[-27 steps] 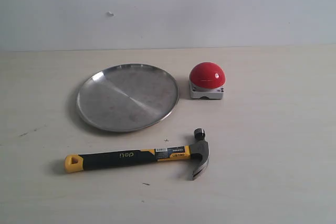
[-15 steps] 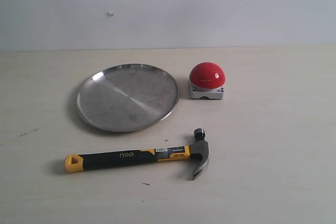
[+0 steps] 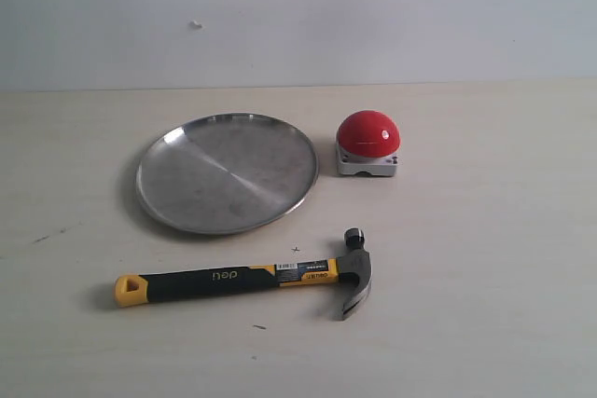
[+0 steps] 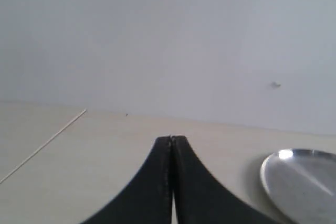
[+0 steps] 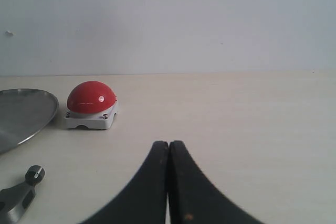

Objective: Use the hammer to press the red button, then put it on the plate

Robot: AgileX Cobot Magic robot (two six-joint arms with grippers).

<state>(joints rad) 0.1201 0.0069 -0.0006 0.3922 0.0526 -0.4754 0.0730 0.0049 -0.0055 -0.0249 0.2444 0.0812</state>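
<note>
The hammer (image 3: 244, 277) lies flat on the table near the front, yellow handle end to the left, dark head (image 3: 355, 270) to the right. The red button (image 3: 368, 134) on its grey-white base stands behind the head. The silver plate (image 3: 227, 171) sits left of the button. Neither arm shows in the exterior view. My left gripper (image 4: 171, 138) is shut and empty, with the plate's edge (image 4: 300, 179) off to one side. My right gripper (image 5: 168, 143) is shut and empty too; the red button (image 5: 90, 98), the plate's rim (image 5: 31, 109) and the hammer's head (image 5: 21, 192) lie ahead of it.
The pale wooden table (image 3: 485, 258) runs back to a plain white wall (image 3: 373, 6). A thin seam line (image 4: 42, 145) crosses the tabletop in the left wrist view. A few small dark marks (image 3: 56, 233) dot the table at the left.
</note>
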